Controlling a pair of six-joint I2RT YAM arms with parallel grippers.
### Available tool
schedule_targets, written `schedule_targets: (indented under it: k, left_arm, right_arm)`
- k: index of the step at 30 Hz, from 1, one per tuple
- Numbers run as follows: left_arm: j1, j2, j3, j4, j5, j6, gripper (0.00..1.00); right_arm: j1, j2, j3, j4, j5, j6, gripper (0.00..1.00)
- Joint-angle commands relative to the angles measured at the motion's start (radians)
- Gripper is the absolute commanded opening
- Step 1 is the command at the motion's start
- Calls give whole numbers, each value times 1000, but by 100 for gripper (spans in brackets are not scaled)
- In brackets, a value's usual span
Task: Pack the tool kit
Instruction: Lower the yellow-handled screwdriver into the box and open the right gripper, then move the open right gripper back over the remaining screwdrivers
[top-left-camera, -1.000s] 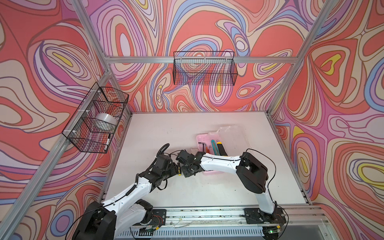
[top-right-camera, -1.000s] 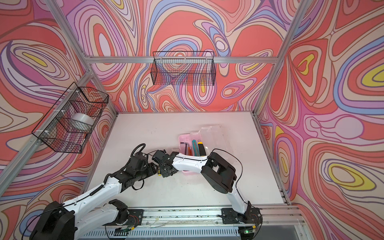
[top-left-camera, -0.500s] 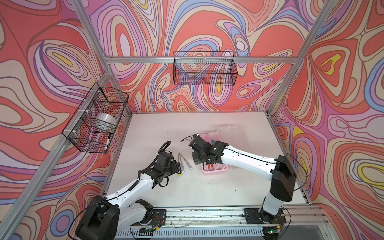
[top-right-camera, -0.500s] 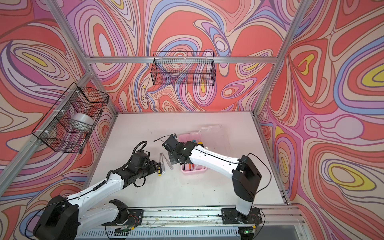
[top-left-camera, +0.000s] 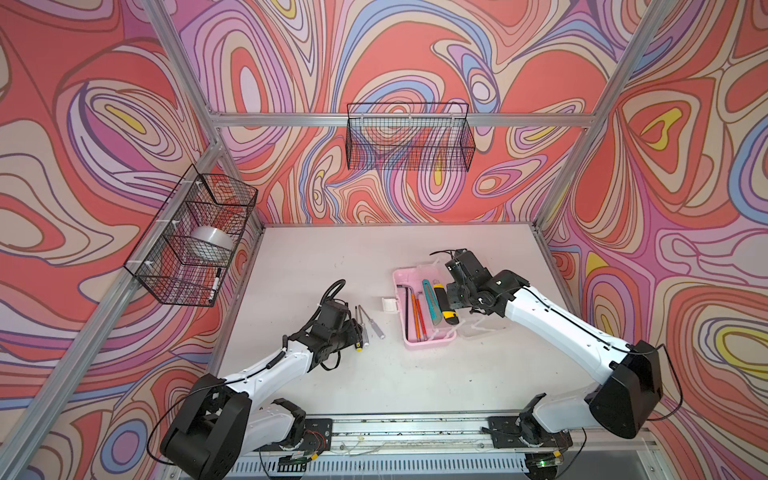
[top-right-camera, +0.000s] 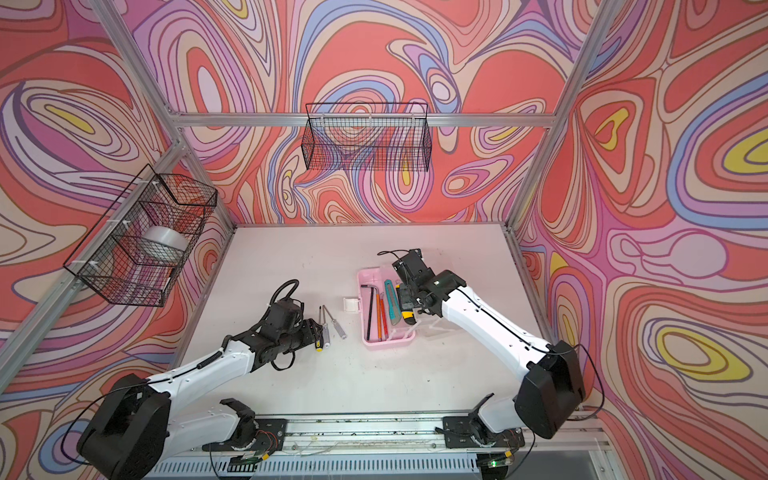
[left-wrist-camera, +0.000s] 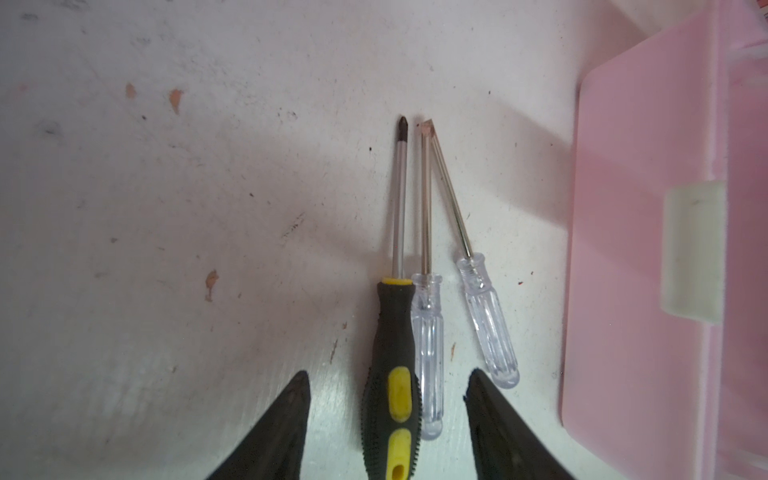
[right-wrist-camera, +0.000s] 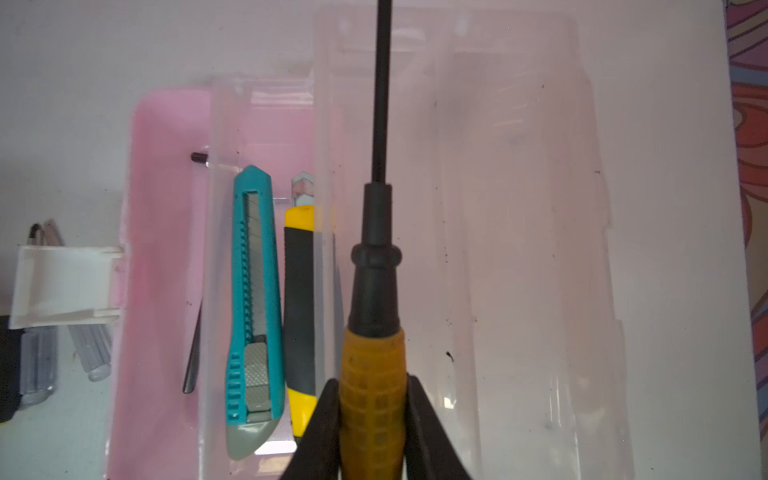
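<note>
Right hand (right-wrist-camera: 372, 384) clamped on yellow-handled black-shaft screwdriver (right-wrist-camera: 374, 291): lower it lengthwise into mid-frame pink plastic case base (top-left-camera: 428, 344); left hand (left-wrist-camera: 387, 376) released.

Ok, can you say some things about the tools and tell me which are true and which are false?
The right fingers hold a yellow-handled screwdriver. True.
The pink case is shut. False: its clear lid lies open.
Three screwdrivers lie on the table. True.
The teal knife lies on the table. False: it is inside the case.
The left fingers grip a screwdriver. False: they are open, holding nothing.
</note>
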Motion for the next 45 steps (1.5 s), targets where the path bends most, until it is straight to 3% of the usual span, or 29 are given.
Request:
schedule_targets:
  k: [1,7,10,23,29,32,41,45]
  left_arm:
    - [6,-2,20,5,0,8,61]
    - [6,-2,21,4,1,8,61]
    - [5,-3,20,7,4,11,61]
    - [6,11,90,1,2,51,63]
    - [6,17,96,-9,-2,45,63]
    - [6,8,92,-23,-13,42,63]
    - [59,-84,40,-61,-13,28,62]
    - [159,-144,-60,-46,94,9,62]
  right_arm:
    - [-13,7,-8,6,-8,-28,0]
    - [-22,38,-14,3,-6,-27,0]
    - [-23,49,-17,6,-9,-30,12]
    - [-23,72,74,-51,4,-59,38]
    - [-23,18,175,-67,15,-81,37]
    - [-19,12,230,-38,-56,-81,35]
    - [199,206,409,25,-93,-65,37]
    - [275,287,402,84,-153,-62,49]
